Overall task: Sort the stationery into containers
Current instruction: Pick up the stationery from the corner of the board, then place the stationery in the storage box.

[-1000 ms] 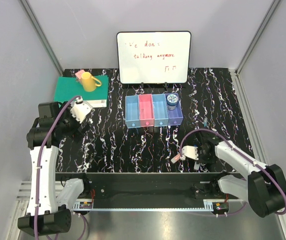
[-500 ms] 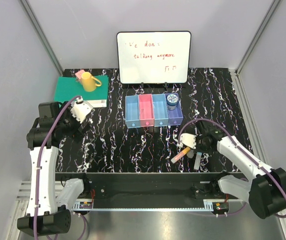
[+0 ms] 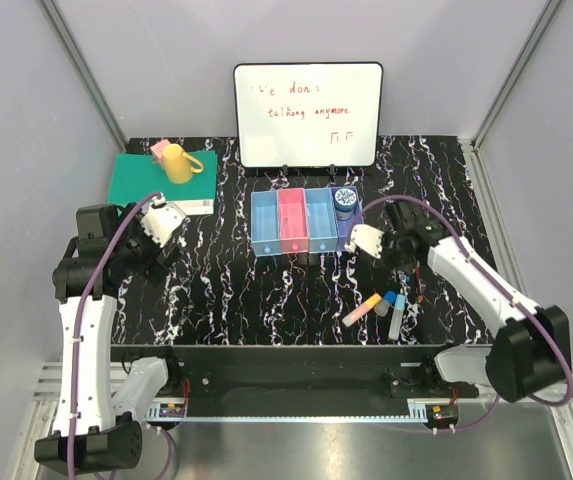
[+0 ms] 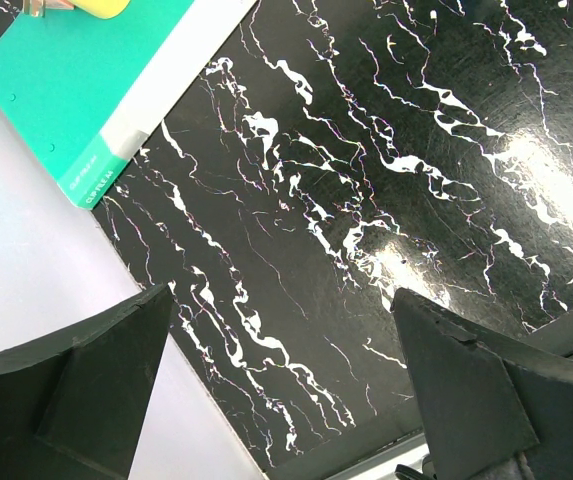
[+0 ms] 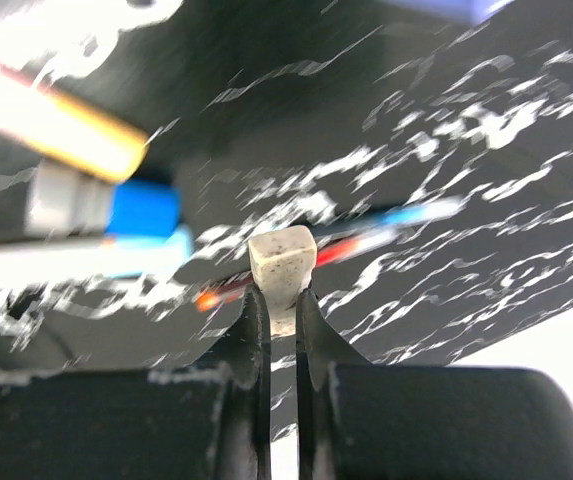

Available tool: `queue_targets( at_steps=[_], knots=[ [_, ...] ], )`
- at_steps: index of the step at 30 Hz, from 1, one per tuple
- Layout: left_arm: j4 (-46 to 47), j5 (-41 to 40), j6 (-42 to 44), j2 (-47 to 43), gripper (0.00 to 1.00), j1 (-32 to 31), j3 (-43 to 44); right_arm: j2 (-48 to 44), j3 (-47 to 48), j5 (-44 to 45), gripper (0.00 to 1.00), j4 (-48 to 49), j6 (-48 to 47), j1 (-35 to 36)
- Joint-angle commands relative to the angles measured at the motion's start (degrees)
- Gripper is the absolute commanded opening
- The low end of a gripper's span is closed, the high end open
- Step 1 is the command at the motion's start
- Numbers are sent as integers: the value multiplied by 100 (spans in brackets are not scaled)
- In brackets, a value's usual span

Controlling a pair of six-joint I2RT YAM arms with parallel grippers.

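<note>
My right gripper [image 5: 282,292] is shut on a small tan block [image 5: 283,260], held above the table; in the top view this gripper [image 3: 403,256] hangs just right of the containers [image 3: 309,224], a row of four joined bins. A blue-white patterned roll [image 3: 345,202] sits in the purple bin. Below the gripper lie an orange-pink marker [image 3: 362,309], blue-capped markers [image 3: 396,318] and a thin pen [image 5: 406,222]. My left gripper [image 4: 281,390] stands open over bare table at the left, far from the stationery.
A green book [image 3: 161,180] with a yellow mug [image 3: 177,162] on it lies at the back left. A whiteboard [image 3: 308,114] stands behind the bins. The table's front edge runs close below the markers.
My right gripper has risen from near the front edge and moved back toward the bins with the tan block in it. The markers stay on the table. The left arm has not moved.
</note>
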Motion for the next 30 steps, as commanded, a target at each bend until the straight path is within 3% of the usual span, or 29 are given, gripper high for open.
queue_targets(
  at_steps=[1, 18, 30],
  knots=[
    [158, 65, -47, -96, 99, -18, 22, 581, 736, -147, 0, 532, 334, -16],
    [325, 21, -47, -140, 99, -35, -286, 2875, 2846, -85, 0, 1350, 212, 124],
    [439, -14, -12, -131, 99, -26, -418, 3447, 3084, -24, 0, 1429, 71, 634]
  ],
)
